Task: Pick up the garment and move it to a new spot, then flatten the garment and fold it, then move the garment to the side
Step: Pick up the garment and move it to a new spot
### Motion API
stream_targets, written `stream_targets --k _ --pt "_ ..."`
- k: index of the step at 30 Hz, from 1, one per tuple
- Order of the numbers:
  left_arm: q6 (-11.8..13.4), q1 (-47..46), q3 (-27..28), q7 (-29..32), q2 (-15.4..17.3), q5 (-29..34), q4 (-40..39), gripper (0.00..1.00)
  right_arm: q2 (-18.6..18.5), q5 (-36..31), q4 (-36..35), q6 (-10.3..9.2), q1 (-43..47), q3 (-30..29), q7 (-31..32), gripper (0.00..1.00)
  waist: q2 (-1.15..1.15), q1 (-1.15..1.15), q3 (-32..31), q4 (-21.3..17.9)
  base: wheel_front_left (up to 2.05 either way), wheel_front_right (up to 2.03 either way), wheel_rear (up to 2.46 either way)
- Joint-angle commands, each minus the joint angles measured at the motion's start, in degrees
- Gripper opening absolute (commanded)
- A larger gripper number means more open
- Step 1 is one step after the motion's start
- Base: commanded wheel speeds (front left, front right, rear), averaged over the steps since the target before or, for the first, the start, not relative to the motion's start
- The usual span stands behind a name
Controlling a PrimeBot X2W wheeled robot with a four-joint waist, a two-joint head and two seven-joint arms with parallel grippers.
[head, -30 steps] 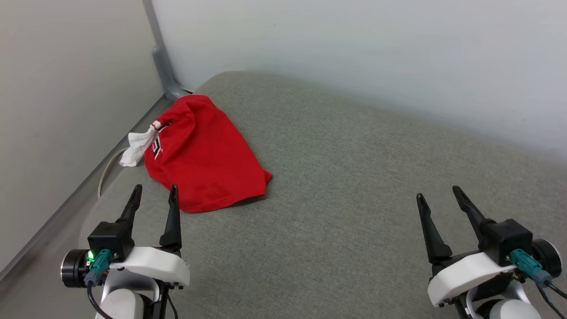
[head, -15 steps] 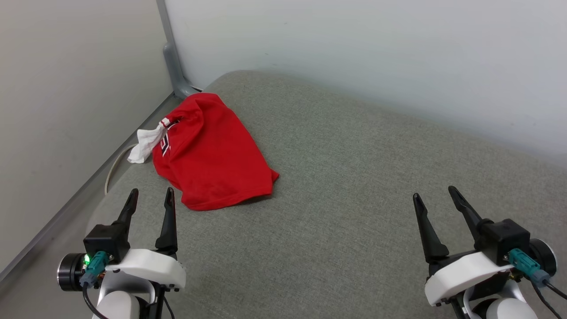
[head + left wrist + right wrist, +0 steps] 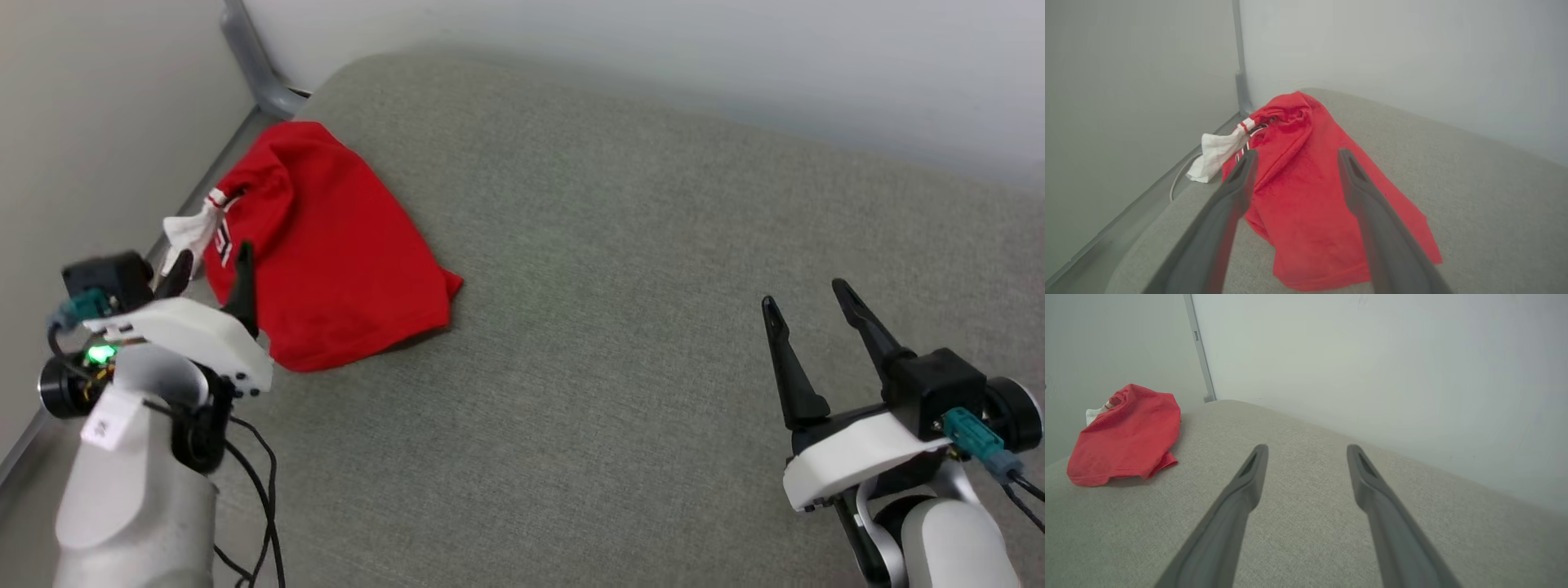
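The left claw [image 3: 212,260] is hovering spread wide, the crumpled red white-sleeved jersey shirt [image 3: 326,245] lying just beyond its tips on the grey fabric cushion [image 3: 612,286]. Lowering onto a raised fold and pinching deep looks best. The right claw [image 3: 803,294] is idling spread, well apart.

The head camera looks down on the cushion [image 3: 620,269]. Both wrist cameras look low toward the far wall [image 3: 1372,355]; all share the shirt [image 3: 326,245].

view: camera moved, whole scene slid up and left
left claw [image 3: 214,255]: came forward, tips now at near-left edge of garment [image 3: 343,245]
left forearm [image 3: 131,490]: now in frame, raised
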Motion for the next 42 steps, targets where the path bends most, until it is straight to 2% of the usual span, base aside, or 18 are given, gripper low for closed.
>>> stream_targets --k 1,8,12,16,21,28,29,33,38,39,42 --pt "-0.2 -2.3 -0.5 2.6 0.8 -0.6 1.4 1.0 -0.1 -0.6 -0.6 -0.04 -1.2 0.1 0.0 1.0 0.0 -0.01 4.1 -2.9 0.0 0.0 0.0" --pt "-0.4 -13.3 -2.6 20.2 6.8 -6.8 9.2 1.0 -1.1 -0.8 -1.2 -0.04 -5.2 0.9 0.1 1.0 0.0 -0.01 11.2 -6.6 0.0 0.0 0.0" --pt "-0.5 -18.1 -4.5 27.7 9.8 -10.6 11.8 1.0 -1.6 -1.0 -1.9 -0.04 -7.5 1.2 0.1 1.0 0.0 -0.01 15.4 -8.1 0.0 0.0 0.0" --pt "-0.5 -21.4 -4.0 32.6 11.9 -13.7 15.5 1.0 -1.9 -1.1 -2.1 -0.04 -9.5 1.9 0.1 1.0 0.0 -0.01 18.9 -9.6 0.0 0.0 0.0" --pt "0.0 -23.1 -3.9 35.7 14.2 -14.1 20.2 1.0 -2.1 -0.7 -2.1 -0.04 -11.0 2.4 0.0 1.0 0.0 -0.01 21.7 -11.0 0.0 0.0 0.0" --pt "0.8 -21.2 -5.4 42.6 13.6 -14.5 27.5 1.0 -2.8 -0.4 -1.6 -0.04 -12.0 2.2 -0.3 1.0 0.0 -0.01 22.7 -11.2 0.0 0.0 0.0" --pt "0.7 -21.2 -5.6 42.7 13.6 -14.6 27.6 0.0 -2.9 -0.3 -1.6 -0.04 -12.1 2.1 -0.3 1.0 0.0 -0.01 22.6 -11.1 0.0 0.0 0.0" --pt "0.4 -21.9 -6.3 38.6 14.7 -13.4 26.1 0.0 -2.9 -0.2 -1.0 -0.04 -11.9 2.0 -0.5 1.0 0.0 -0.01 21.2 -10.4 0.0 0.0 0.0" --pt "1.7 -23.1 -6.3 27.1 15.3 -11.5 24.2 0.0 -2.2 0.3 -0.3 -0.04 -10.4 1.2 -1.5 1.0 0.0 -0.01 17.3 -9.3 0.0 0.0 0.0" --pt "1.7 -23.1 -6.3 27.1 15.3 -11.5 24.2 0.0 -2.2 0.3 -0.3 -0.04 -10.4 1.2 -1.5 1.0 0.0 -0.01 17.3 -9.3 0.0 0.0 0.0" --pt "2.3 -23.4 -6.6 19.4 14.9 -10.2 23.4 0.0 -1.6 0.6 0.1 -0.04 -9.1 0.8 -1.7 1.0 0.0 -0.01 14.5 -8.9 0.0 0.0 0.0"
